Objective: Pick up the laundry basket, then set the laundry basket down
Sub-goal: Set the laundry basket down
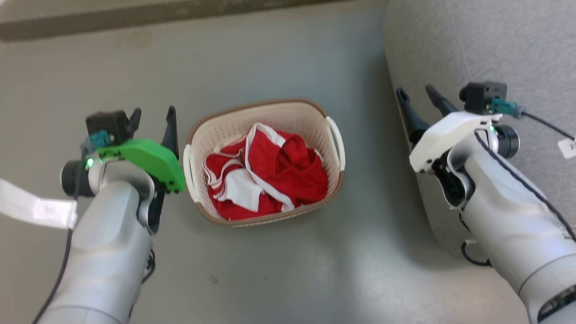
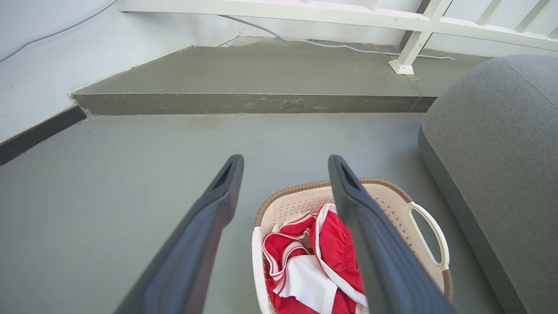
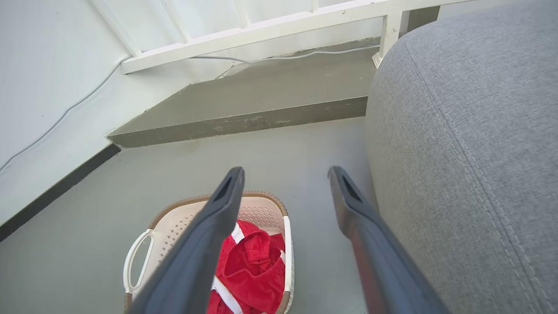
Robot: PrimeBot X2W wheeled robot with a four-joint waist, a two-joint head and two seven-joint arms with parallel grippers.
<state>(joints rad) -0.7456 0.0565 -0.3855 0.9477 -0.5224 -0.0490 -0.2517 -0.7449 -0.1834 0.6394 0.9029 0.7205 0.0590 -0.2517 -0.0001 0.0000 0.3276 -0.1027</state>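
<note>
**Q:** Location of the laundry basket (image 1: 288, 118)?

**A:** Upright on the grey floor (image 1: 315, 270), between the two arms. Brown woven-look rim on top and cream perforated walls. One white handle on the left side (image 1: 188, 168), another on the right side (image 1: 337, 139). Loaded with a crumpled red and white garment (image 1: 279, 175).

**Q:** State and position of the left gripper (image 1: 154, 109)?

**A:** Released: fingers spread wide, nothing between them. Just beside the basket's left side, clear of the handle. From the left wrist view, raised above the basket and looking down on it, with one finger crossing in front of the garment. Green cover (image 1: 148, 157) over the wrist.

**Q:** State and position of the right gripper (image 1: 414, 90)?

**A:** Also released: fingers spread, nothing held. Well apart from the basket's right side, at the edge of a grey upholstered cushion (image 1: 472, 54). White cover (image 1: 450, 130) over the wrist.

**Q:** Surroundings beyond the basket?

**A:** Raised grey step (image 2: 261, 104) across the far floor. White railing (image 2: 414, 48) standing on it, thin cable (image 2: 327, 43) running along the base of the wall.
</note>
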